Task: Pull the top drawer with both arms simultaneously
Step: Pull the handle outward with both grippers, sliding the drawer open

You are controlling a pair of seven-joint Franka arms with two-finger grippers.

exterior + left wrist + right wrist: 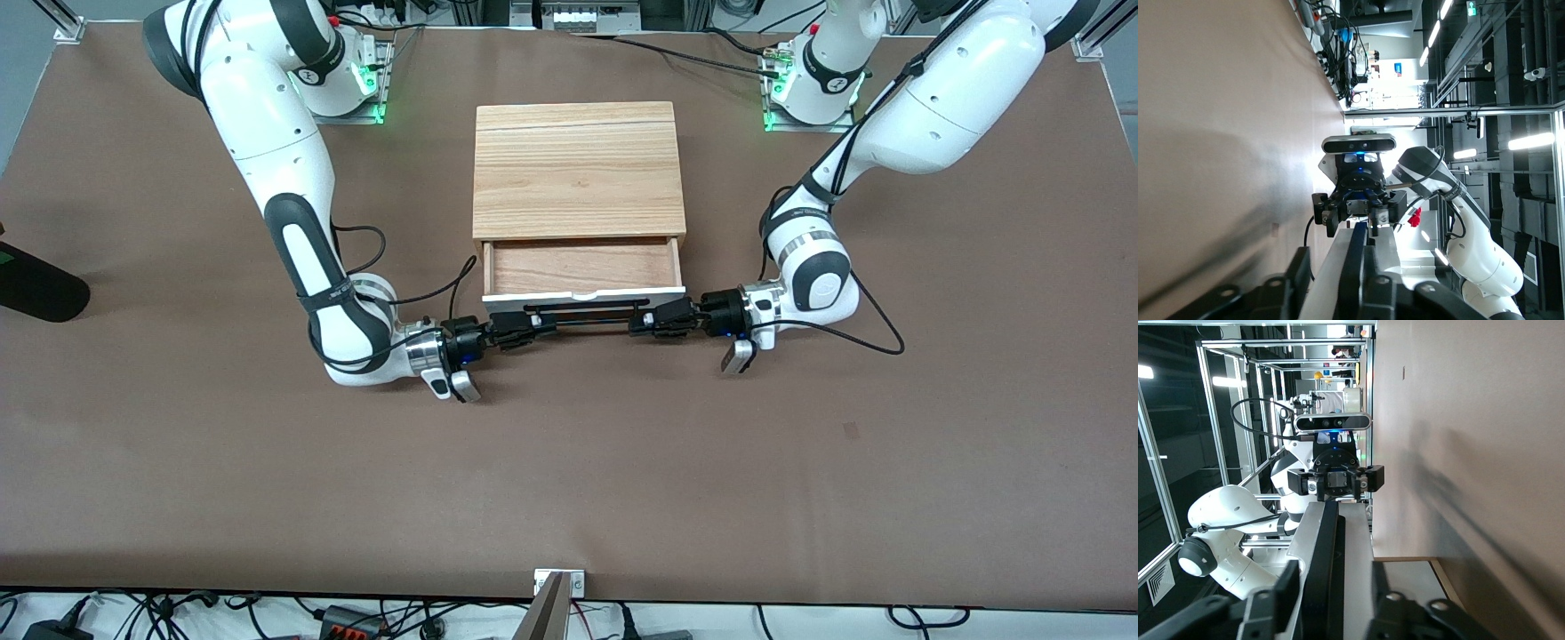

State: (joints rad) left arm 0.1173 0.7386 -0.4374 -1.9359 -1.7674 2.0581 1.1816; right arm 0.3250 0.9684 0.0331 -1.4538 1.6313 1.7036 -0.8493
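The top drawer (582,265) of the light wooden box (578,169) stands pulled out, its wood inside showing behind the white front (533,297). Its black bar handle (587,311) runs along the front, on the side nearer the front camera. My right gripper (544,324) is at the handle's end toward the right arm, and my left gripper (642,321) is at the other end. In the left wrist view the left gripper (1335,259) is open, the handle (1357,263) lying against one finger. In the right wrist view the right gripper (1334,579) is open round the handle (1327,540), with a gap.
A dark object (36,286) lies at the table edge at the right arm's end. Cables trail from both wrists onto the brown table (569,462). A camera mount (558,588) sits at the table edge nearest the front camera.
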